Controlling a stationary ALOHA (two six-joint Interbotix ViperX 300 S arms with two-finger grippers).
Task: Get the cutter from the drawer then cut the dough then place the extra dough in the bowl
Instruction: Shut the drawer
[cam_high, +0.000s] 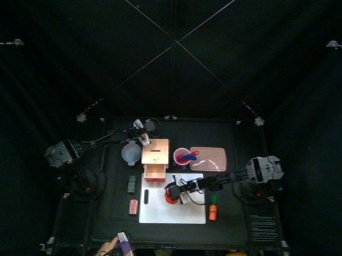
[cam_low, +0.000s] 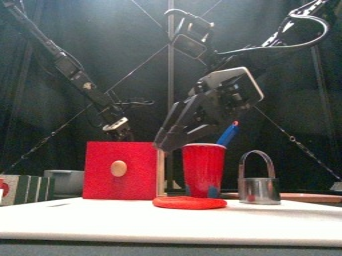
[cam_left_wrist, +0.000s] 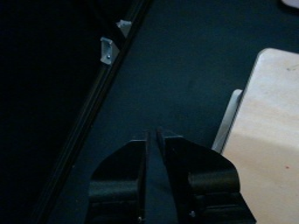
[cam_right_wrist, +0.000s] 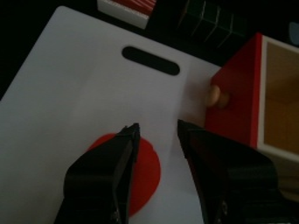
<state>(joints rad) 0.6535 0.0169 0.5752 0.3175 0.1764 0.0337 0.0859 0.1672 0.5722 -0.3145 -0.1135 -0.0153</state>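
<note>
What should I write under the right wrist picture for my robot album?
Right gripper, jaws open, over the red dough on the white board, beside the open red drawer.

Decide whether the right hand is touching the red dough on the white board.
Apart. The front view shows the right hand hanging well above the flat red dough, with clear space between its fingertips and the disc.
</note>
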